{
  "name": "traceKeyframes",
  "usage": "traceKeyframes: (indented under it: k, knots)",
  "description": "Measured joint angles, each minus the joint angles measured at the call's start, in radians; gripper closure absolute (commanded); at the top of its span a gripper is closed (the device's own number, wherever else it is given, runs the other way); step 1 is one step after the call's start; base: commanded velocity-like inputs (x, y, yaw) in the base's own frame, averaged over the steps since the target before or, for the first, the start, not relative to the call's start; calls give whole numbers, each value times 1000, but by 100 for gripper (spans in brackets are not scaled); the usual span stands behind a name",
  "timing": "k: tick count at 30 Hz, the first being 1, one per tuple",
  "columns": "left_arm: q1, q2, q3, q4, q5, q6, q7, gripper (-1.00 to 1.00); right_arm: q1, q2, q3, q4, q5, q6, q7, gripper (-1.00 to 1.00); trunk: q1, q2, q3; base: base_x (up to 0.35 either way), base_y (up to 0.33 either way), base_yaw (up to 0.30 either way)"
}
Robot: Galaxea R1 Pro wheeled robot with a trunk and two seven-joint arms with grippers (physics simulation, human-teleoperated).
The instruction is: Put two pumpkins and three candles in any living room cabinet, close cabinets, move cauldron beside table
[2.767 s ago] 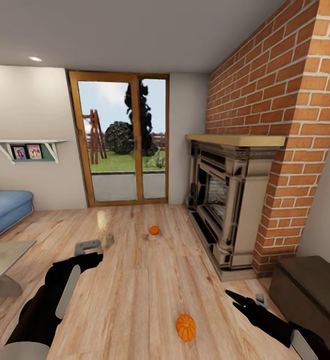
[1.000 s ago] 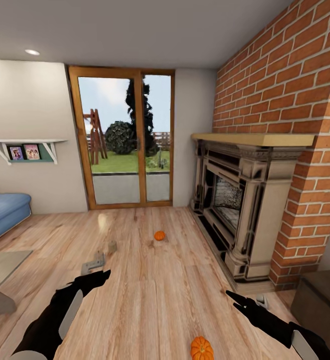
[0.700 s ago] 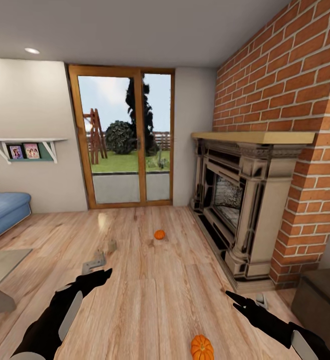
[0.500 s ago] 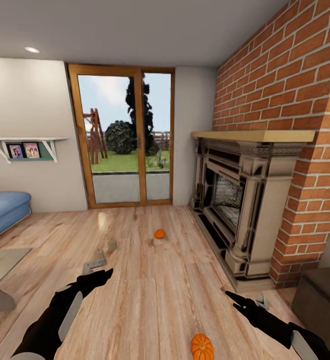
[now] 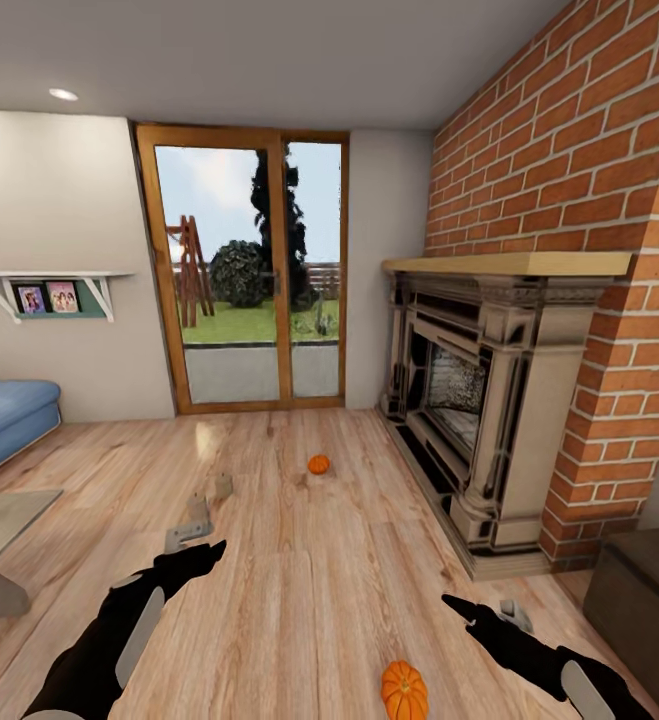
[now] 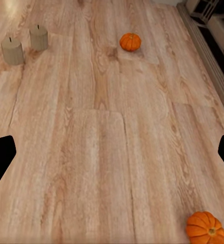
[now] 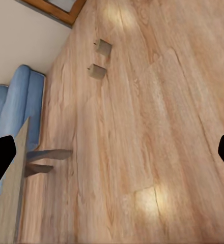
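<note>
With both the left hand (image 5: 209, 549) and right hand (image 5: 452, 604) spread and holding nothing, the near pumpkin (image 5: 404, 691) lies on the floor just left of the right hand, so lower squarely over it before clenching.

no legible txt, no labels, brands or nos. anywhere
</note>
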Motion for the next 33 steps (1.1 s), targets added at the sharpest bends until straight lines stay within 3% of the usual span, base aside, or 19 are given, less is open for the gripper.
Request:
traceKeyframes:
  k: [3, 6, 12, 25, 28, 33]
  knots:
    - [3, 0, 0, 1, -1, 0, 1, -100, -1, 21, -1, -1, -8, -3, -92, -100, 12, -21, -9, 0, 0, 0]
    - [3, 0, 0, 2, -1, 0, 1, -100, -1, 33, -3, -1, -12, -22, -139, -100, 23, -42, -19, 0, 0, 0]
    - [22, 0, 0, 2, -1, -5, 1, -100, -1, 41, -3, 0, -14, -59, -169, -100, 46, -84, -38, 0, 0, 0]
    - [33, -2, -1, 9, -7, -34, 12, -100, -4, 43, -11, 8, -10, -61, -187, -100, 96, -175, -78, 0, 0, 0]
    - [33, -3, -1, 22, -4, -48, 13, -100, -5, 44, -12, 9, -12, -57, -251, -100, 107, -196, -88, 0, 0, 0]
    - [33, -3, 0, 30, -1, -58, 10, -100, -5, 44, -11, 10, -15, -53, -290, -100, 127, -231, -103, 0, 0, 0]
